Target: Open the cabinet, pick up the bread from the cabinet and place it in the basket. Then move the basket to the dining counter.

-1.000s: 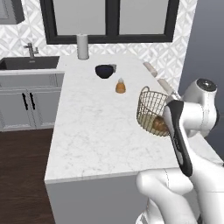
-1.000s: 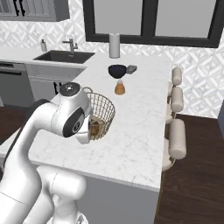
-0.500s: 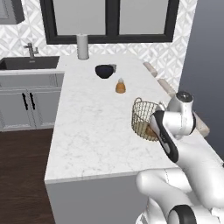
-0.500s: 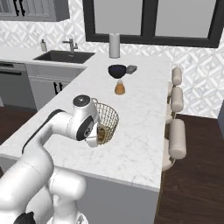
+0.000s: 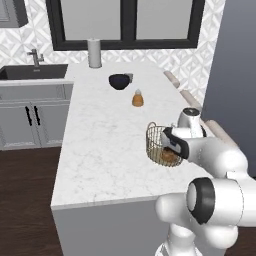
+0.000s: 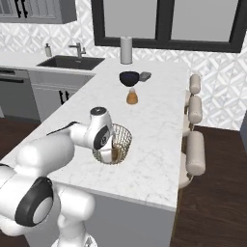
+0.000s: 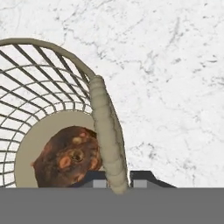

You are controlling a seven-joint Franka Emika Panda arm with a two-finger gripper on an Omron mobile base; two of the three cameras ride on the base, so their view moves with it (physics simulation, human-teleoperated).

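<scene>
The gold-tan wire basket (image 5: 159,145) (image 6: 119,143) is low over the near right part of the white marble dining counter (image 5: 100,145) (image 6: 159,120); I cannot tell if its base touches the top. The brown bread (image 5: 168,157) (image 6: 117,154) (image 7: 68,157) lies on the basket's tan base. My gripper (image 5: 170,142) (image 6: 110,144) (image 7: 119,181) is shut on the thick basket handle, one finger inside and one outside. The grey cabinet (image 5: 11,12) (image 6: 38,9) hangs at the upper left with its doors closed.
A black bowl (image 5: 119,81) (image 6: 129,78) and a small orange bottle (image 5: 137,98) (image 6: 131,97) stand further back on the counter, with a paper towel roll (image 5: 94,52) by the window. The sink (image 6: 70,61) is at left. Padded stools (image 6: 195,144) line the right edge.
The arm has folded down and carried the basket, with the bread inside, lower toward the counter top. The grip on the handle has not changed.
</scene>
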